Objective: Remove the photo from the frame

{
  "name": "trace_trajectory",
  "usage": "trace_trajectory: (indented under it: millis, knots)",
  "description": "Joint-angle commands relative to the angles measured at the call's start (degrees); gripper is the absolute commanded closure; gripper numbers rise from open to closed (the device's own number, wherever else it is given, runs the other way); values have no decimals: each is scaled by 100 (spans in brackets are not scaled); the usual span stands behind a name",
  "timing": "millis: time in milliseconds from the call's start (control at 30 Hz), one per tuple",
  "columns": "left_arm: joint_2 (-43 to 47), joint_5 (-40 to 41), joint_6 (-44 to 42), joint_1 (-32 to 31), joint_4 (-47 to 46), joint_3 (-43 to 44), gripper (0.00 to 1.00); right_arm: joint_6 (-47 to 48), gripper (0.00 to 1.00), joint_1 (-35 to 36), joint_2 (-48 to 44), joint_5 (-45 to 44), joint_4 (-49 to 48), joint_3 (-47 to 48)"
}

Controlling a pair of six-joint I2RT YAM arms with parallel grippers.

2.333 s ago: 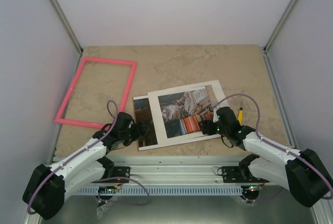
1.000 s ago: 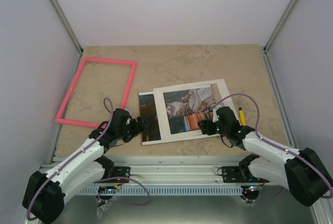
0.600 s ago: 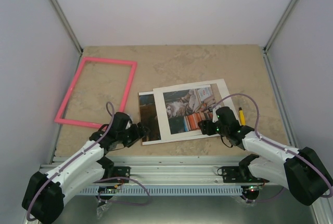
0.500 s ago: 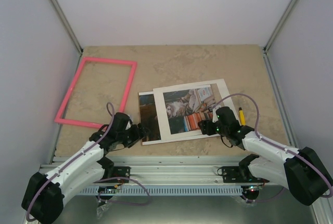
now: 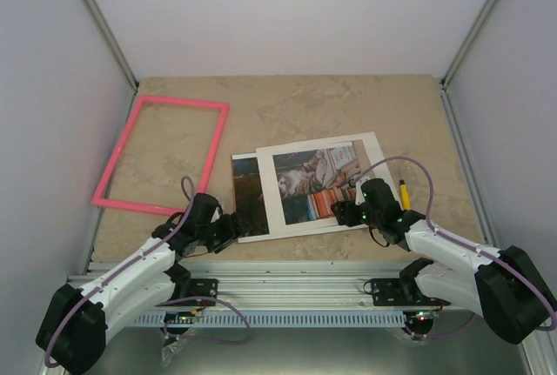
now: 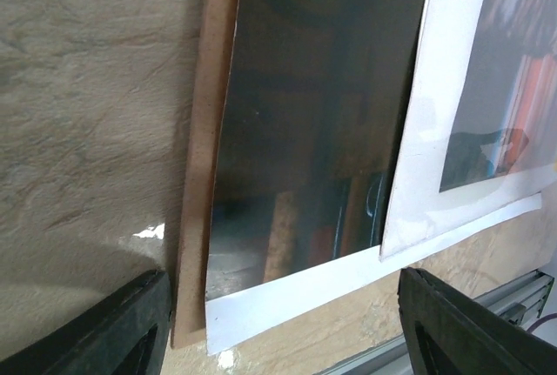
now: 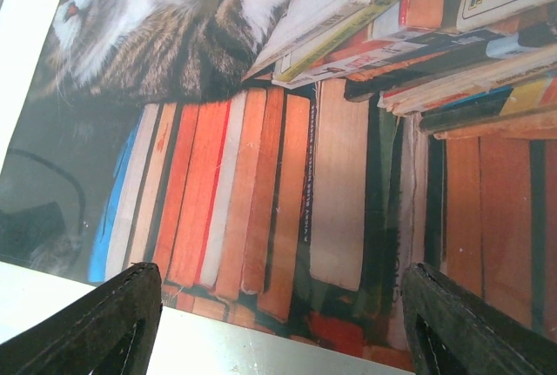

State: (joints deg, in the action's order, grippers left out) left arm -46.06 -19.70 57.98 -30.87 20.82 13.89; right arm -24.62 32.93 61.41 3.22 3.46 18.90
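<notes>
The pink frame lies flat and empty at the left of the table. The photo of a cat and books lies in the middle under a white mat, with its left strip uncovered. In the left wrist view the glossy photo rests on a brown backing board. My left gripper is open at the stack's near left corner, holding nothing. My right gripper is open, low over the photo's orange books by the mat's near edge.
A small yellow stick lies just right of the mat. White walls close the table on the left, back and right. An aluminium rail runs along the near edge, close behind both grippers.
My left gripper has drawn back a little toward the near edge and its jaws have narrowed slightly. The stack shifted slightly right earlier and has since stayed put. The right arm is still.
</notes>
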Motion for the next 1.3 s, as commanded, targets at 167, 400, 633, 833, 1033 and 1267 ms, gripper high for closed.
trace_trajectory:
  millis: [167,400,633,833,1033,1267]
  knots:
    - [-53,-106,98,-58,-224,-75,27,63,24,43,-20,-13,-100,-19]
    - [157,93,66,-64,149,131,27,61,24,47,-18,-20,-94,-19]
    - [301,84,100,-123,343,202,27,59,24,47,-6,-21,-97,-17]
    - [297,68,179,-233,219,156,28,61,24,47,11,-15,-101,-13]
    - [38,13,229,-271,-106,-17,28,62,24,47,7,-17,-95,-11]
    - [-3,-34,317,-305,-302,-44,29,68,24,47,26,-23,-103,-9]
